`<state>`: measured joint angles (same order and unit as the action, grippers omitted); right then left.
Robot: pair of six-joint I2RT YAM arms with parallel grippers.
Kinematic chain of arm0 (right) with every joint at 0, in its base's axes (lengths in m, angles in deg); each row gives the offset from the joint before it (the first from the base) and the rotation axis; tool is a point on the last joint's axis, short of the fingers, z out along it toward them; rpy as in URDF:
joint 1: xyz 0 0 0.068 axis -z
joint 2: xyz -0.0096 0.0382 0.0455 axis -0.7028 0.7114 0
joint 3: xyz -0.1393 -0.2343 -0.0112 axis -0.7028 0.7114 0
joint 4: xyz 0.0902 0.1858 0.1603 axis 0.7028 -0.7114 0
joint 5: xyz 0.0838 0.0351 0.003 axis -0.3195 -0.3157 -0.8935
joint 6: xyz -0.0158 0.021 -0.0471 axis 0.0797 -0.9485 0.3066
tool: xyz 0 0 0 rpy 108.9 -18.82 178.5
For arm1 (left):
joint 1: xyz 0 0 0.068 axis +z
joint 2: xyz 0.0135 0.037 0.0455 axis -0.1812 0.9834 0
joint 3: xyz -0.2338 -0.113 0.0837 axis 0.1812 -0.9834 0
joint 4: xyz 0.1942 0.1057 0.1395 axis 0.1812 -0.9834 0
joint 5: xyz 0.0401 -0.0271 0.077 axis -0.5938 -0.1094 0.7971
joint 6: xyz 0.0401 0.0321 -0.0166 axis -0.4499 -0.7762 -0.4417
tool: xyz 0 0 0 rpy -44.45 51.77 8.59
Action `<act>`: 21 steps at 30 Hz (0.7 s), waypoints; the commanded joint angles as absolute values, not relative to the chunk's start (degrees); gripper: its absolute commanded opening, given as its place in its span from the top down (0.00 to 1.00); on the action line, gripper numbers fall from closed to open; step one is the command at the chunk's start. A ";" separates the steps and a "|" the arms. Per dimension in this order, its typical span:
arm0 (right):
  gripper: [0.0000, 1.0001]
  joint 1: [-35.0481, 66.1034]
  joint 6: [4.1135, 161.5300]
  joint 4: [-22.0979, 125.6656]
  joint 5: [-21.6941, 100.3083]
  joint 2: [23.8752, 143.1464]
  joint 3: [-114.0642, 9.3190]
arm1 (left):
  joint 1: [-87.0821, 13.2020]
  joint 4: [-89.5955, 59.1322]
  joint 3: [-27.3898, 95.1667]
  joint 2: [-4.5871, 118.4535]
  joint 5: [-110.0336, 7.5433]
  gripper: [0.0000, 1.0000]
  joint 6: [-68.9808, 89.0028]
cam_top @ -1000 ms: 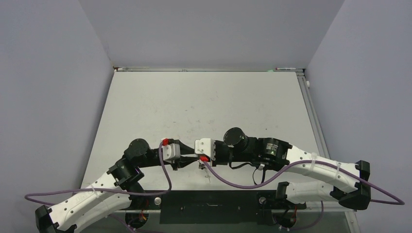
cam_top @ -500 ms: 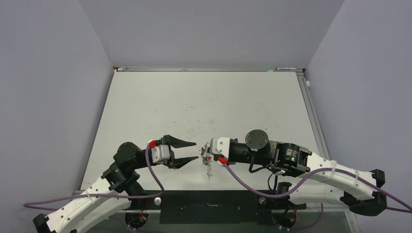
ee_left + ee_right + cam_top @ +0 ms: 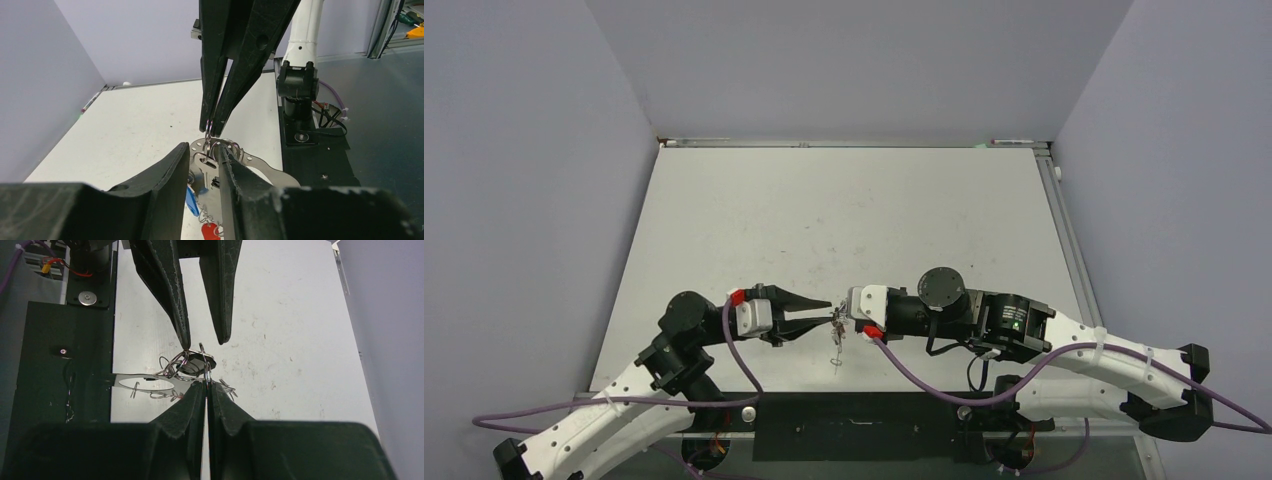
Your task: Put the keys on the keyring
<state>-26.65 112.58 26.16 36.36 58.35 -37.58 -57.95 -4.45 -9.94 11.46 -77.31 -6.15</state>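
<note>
The keyring is held well above the near part of the table, between the two grippers, which meet tip to tip there. The right gripper is squeezed fully together on a thin wire loop at the head of the bunch. Whether that loop belongs to the ring or to the keys cannot be told. The left gripper stands partly parted, its fingers on either side of the cluster. One tip touches the wire tangle, and it grips nothing.

The step in hand looks like the left arm taking hold. It would likely go best with the right arm dead steady while the left closes slowly on one single piece, centred between its pads. The wires are thin and liable to slip or twist.

The keyring's long axis runs from the pinch toward the table's near edge. Its far end is clear of the table. The keys, a dark oval with silvery bits, crowd against the pinch. A blue tag and a red tag trail beneath.
</note>
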 commanded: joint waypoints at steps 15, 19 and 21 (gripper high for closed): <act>0.95 -26.96 112.49 29.79 34.33 58.97 -38.96 | -57.79 -1.69 -9.28 14.50 -79.74 1.00 -4.57; 0.95 -26.95 112.44 30.76 34.63 58.04 -38.56 | -57.77 -1.84 -9.19 14.34 -79.28 1.00 -4.71; 0.95 -26.97 112.42 31.60 34.72 56.94 -38.18 | -57.76 -2.02 -9.19 14.05 -78.75 1.00 -4.79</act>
<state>-26.65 112.55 26.16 35.57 58.94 -37.58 -57.95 -4.14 -9.94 14.48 -79.08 -5.03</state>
